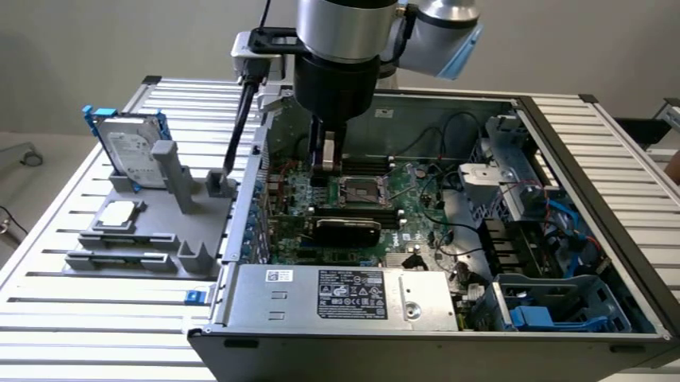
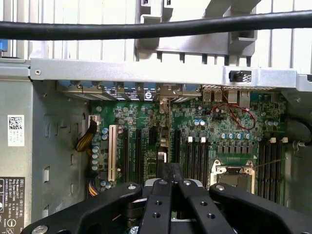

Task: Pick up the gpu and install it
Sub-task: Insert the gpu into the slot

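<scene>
Exterior view: arm reaches down into the open PC case (image 1: 552, 135) on the slatted tabletop (image 1: 95, 318), hand (image 1: 327, 159) low over the motherboard (image 1: 361, 199) near the CPU socket (image 1: 356, 189). A black card, likely the gpu (image 1: 345, 231), lies across the board just below the socket, apparently already in the slot area, not in the hand. Fingers are pressed fully together; a thin pale piece shows at the tips in this view, can't tell what it is, but nothing is gripped. Wrist view: hand (image 2: 171, 181) sits above the expansion slots (image 2: 131, 156), closed fingers (image 2: 161, 195) pointing at the board. Risks, as a judgement: card may be only half seated or tilted in its slot; the closed tips pressing off-centre could rock it or scrape nearby components; black cable (image 2: 156, 28) over the case edge could snag the wrist. Hidden: the card's connector edge and bracket, slot latch, and contact between tips and card. Grey fixture (image 1: 138, 231) on the exterior view's left holds a hard drive (image 1: 133, 155).
</scene>
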Controlling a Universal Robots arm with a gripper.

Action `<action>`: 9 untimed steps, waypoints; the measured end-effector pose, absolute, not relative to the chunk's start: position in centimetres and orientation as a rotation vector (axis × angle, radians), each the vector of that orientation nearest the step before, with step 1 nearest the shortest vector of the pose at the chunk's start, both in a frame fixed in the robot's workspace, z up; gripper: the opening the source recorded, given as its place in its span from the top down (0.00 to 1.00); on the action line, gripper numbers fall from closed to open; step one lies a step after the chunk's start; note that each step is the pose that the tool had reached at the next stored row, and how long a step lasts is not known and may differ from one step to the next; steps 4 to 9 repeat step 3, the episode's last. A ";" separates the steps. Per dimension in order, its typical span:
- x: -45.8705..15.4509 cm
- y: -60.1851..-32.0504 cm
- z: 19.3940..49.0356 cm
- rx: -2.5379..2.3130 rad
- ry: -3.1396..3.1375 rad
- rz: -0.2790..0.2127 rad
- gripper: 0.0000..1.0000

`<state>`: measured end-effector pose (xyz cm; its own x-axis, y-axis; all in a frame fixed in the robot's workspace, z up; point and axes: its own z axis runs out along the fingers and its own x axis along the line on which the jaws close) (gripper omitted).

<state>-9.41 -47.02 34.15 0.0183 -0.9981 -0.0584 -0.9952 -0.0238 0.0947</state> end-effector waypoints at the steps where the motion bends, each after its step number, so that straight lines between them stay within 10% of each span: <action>1: -9.4 -47.0 34.2 2.222 -2.176 -0.169 0.89; 9: -9.4 -47.0 34.2 2.222 -2.176 -0.169 0.89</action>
